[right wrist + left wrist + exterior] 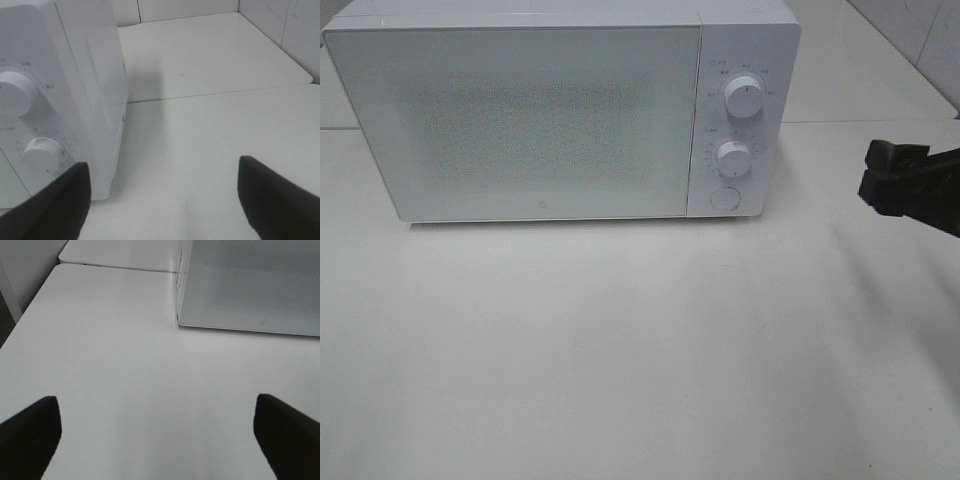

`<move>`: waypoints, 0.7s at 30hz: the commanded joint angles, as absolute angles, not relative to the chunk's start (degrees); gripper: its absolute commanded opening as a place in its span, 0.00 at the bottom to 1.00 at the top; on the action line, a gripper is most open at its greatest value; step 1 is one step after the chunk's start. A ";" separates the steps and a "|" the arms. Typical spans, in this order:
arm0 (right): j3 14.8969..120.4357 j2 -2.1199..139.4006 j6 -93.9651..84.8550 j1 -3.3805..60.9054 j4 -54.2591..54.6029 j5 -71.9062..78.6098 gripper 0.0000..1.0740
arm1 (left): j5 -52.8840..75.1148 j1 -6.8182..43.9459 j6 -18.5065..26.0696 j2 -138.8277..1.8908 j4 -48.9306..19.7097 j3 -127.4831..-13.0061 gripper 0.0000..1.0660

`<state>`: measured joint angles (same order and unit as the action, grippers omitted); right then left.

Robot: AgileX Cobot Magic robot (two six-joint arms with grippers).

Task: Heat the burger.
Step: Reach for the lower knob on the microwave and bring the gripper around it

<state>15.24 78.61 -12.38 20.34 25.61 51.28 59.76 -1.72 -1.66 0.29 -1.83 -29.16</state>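
The burger is out of view in all three frames. A white microwave [520,120] stands at the back of the table with its door shut, and its frosted front hides the inside. My right gripper [878,178] hovers to the right of the microwave's control panel. In the right wrist view it [165,200] is open with nothing between its fingers, beside the microwave's side [95,75]. My left gripper [157,435] is open and empty over bare table, short of the microwave's door corner [250,285]. It does not show in the exterior high view.
The control panel carries two round knobs, upper [744,98] and lower [733,157], and a round button [724,197] below them. The white table [640,350] spreads in front of the microwave. A tiled wall [295,25] rises at the far right.
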 commanded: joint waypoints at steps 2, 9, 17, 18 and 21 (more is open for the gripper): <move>15.24 82.16 -18.16 25.95 33.06 58.73 0.71 | 59.30 -1.95 -1.78 1.49 -2.12 -28.99 0.96; 15.70 89.67 -19.88 37.01 42.34 69.44 0.71 | 59.30 -1.95 -1.78 1.49 -2.12 -28.99 0.96; 21.20 95.74 -20.00 43.43 53.00 70.42 0.71 | 59.30 -1.95 -1.78 1.49 -2.12 -28.99 0.96; 22.29 96.94 -20.00 44.12 53.00 70.65 0.71 | 59.30 -1.95 -1.78 1.49 -2.12 -28.99 0.96; 24.01 98.84 -20.00 44.29 52.48 70.59 0.71 | 59.30 -1.95 -1.78 1.49 -2.12 -28.99 0.96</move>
<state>22.29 97.46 -19.37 43.95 52.54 68.81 59.76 -1.72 -1.66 0.29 -1.83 -29.16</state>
